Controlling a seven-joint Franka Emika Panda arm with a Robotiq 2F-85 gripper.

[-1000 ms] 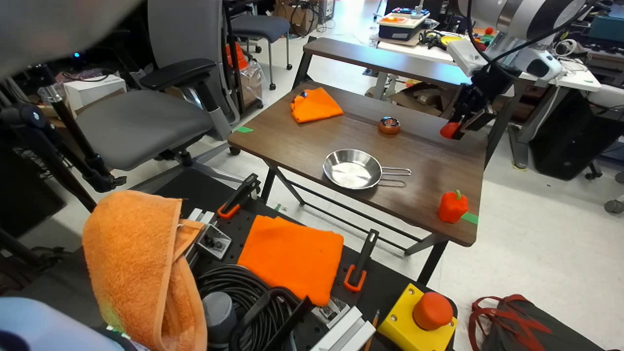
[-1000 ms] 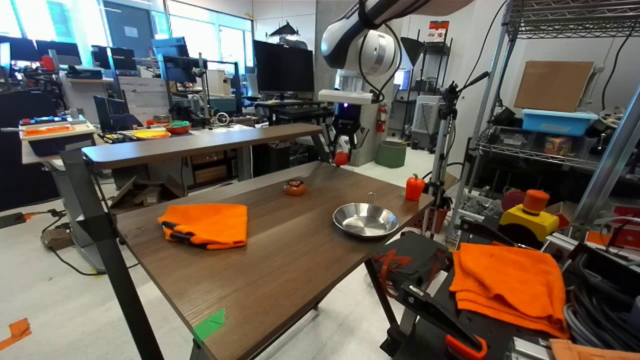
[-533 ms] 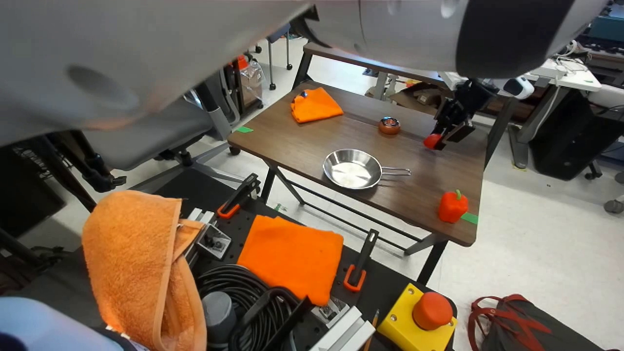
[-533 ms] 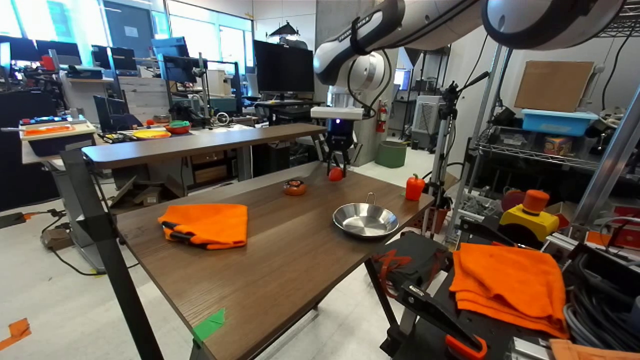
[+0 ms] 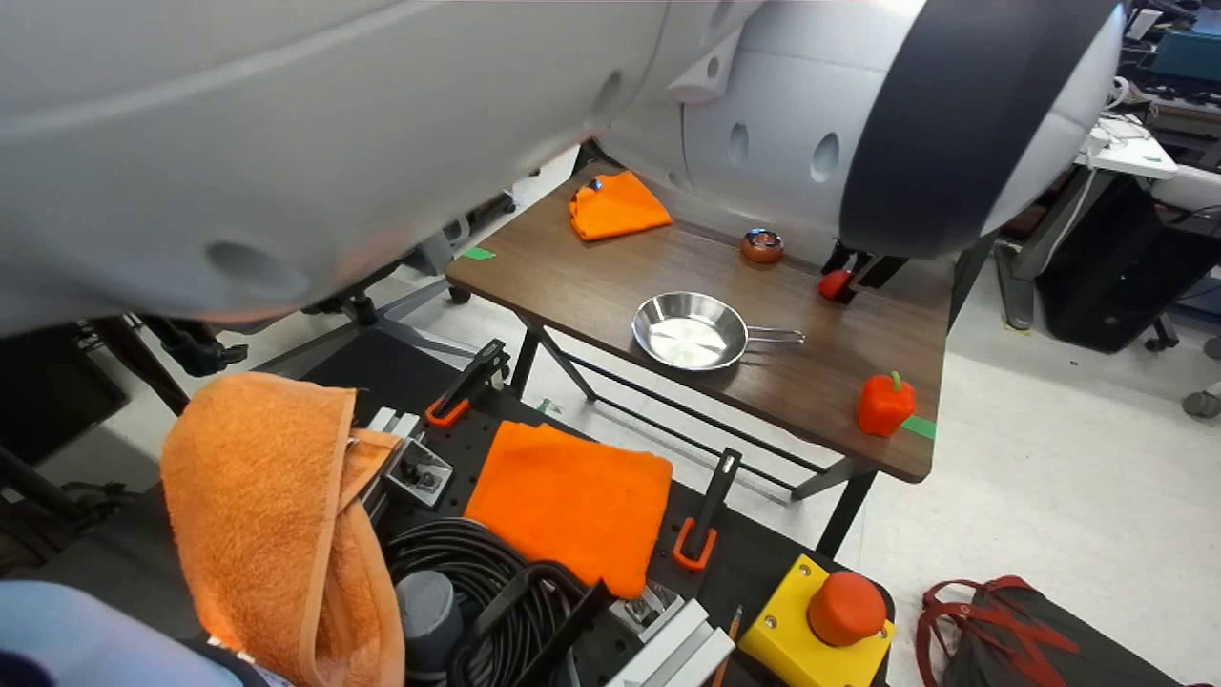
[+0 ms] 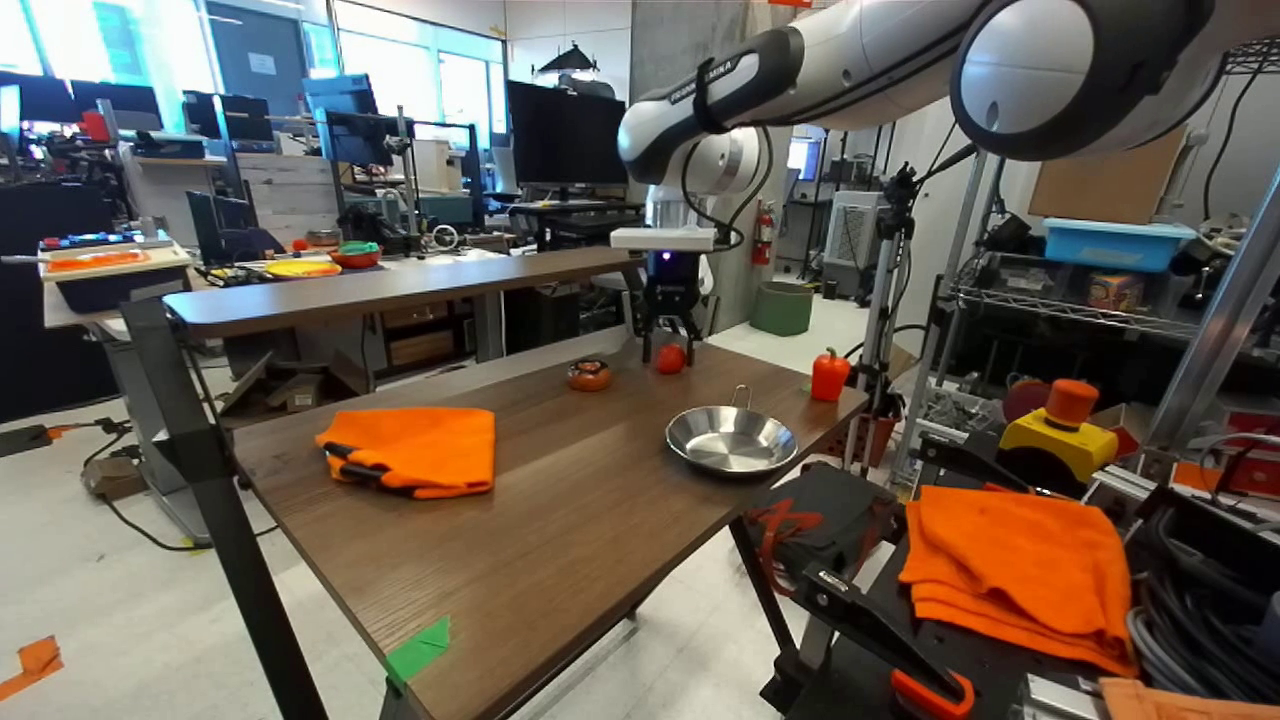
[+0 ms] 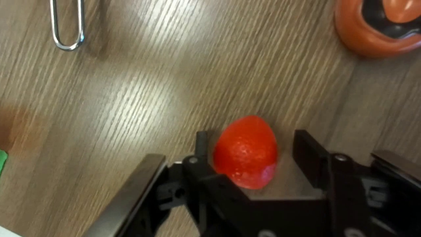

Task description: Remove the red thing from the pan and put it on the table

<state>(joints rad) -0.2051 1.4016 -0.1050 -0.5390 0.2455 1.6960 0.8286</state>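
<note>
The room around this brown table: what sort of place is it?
Probably a robotics lab, judging by the jointed robot arm, the yellow box with its red button, and the background monitors.

The premises are presenting as a robotics lab. A jointed robot arm is holding the claw over a table. In an exterior view, monitors and a large black screen are standing well beyond the claw; rightward of it, a fire extinguisher and wire shelving are showing. Nearer the camera than the claw, coiled cable is lying near clamps and a yellow box bearing a red button.
</note>
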